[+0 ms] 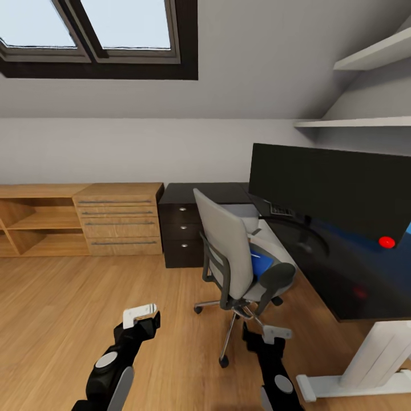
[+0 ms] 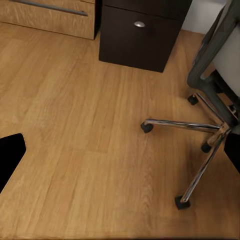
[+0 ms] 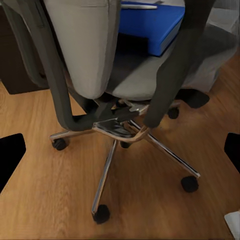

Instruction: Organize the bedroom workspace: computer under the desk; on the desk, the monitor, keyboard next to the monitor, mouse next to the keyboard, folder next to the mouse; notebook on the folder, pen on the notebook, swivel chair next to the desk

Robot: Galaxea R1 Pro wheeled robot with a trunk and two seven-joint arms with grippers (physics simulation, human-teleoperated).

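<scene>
Both claws, left gripper (image 1: 140,315) and right gripper (image 1: 276,333), hung empty with jaws apart near the swivel chair (image 1: 237,257), whose seat held the folder (image 3: 150,25).

The light wooden floor (image 1: 85,308) carries the swivel chair (image 1: 240,257) on its chrome star base, castors down, just beside the bench (image 1: 354,291). The blue folder (image 3: 150,25) lies flat on the chair's grey seat. The black bench top bears the monitor (image 1: 331,188) on its ring foot. A black drawer unit (image 1: 182,228) and a wooden shelf unit (image 1: 74,220) also stand on the floor against the wall.
</scene>
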